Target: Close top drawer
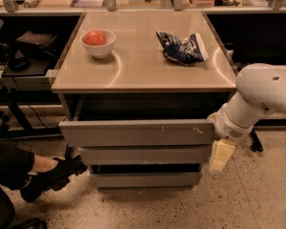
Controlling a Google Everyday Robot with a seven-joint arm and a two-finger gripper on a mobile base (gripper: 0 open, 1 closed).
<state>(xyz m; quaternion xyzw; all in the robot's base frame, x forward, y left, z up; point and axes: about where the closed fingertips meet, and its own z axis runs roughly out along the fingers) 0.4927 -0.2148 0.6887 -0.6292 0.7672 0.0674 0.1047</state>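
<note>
Two shallower drawer fronts (145, 155) lie under the top drawer (138, 133), which stands partly out beneath the tabletop (143, 75). Our gripper (221, 155) hangs at its right end, just beside the corner; wide or narrow, we cannot tell.

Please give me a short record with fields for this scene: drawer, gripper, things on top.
top drawer: partly open, front ahead of the two lower fronts
gripper: at the drawer front's right end, pointing down
table: bowl with red fruit left, blue bag right
floor, left: a person's shoe
</note>
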